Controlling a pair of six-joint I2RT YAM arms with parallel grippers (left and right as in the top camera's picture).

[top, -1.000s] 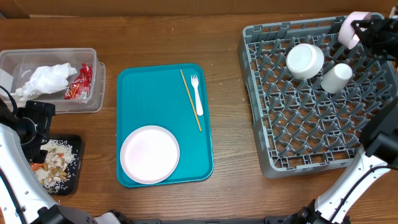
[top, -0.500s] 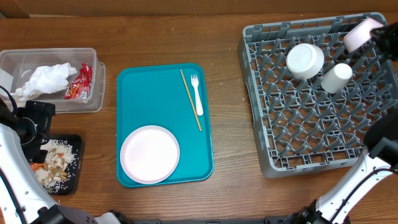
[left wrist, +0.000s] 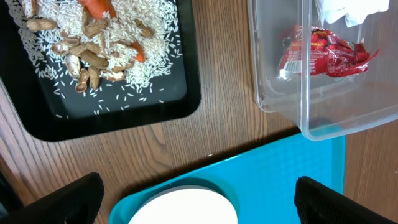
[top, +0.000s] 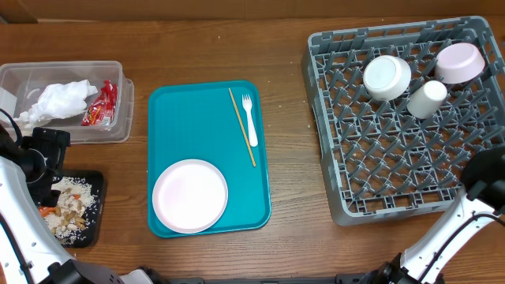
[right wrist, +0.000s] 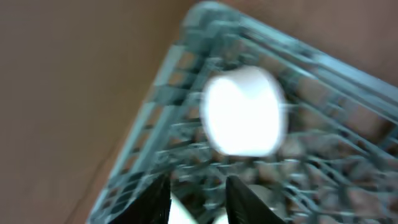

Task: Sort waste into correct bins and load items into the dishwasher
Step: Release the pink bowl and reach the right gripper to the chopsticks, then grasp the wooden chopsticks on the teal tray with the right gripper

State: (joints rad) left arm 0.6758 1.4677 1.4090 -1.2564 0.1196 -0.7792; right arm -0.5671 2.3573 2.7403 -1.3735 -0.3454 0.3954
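Left gripper points down, wide apart over the black tray; right gripper, slightly parted, hovers above the dish rack.

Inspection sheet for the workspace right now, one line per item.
surface: wooden table, no spill seen.
job's things: plate, fork, chopstick on the teal tray; white bowl, cup, pink bowl in the grey rack; napkins, red wrapper in the clear tub; rice, peanuts, carrot in the black tray.
clutter: nothing seen.
hands: left hand open, empty, over the black tray; right hand blurred, fingers apart, nothing between.
cables: one thin dark loop by the left arm.
surroundings: brown board behind the table.
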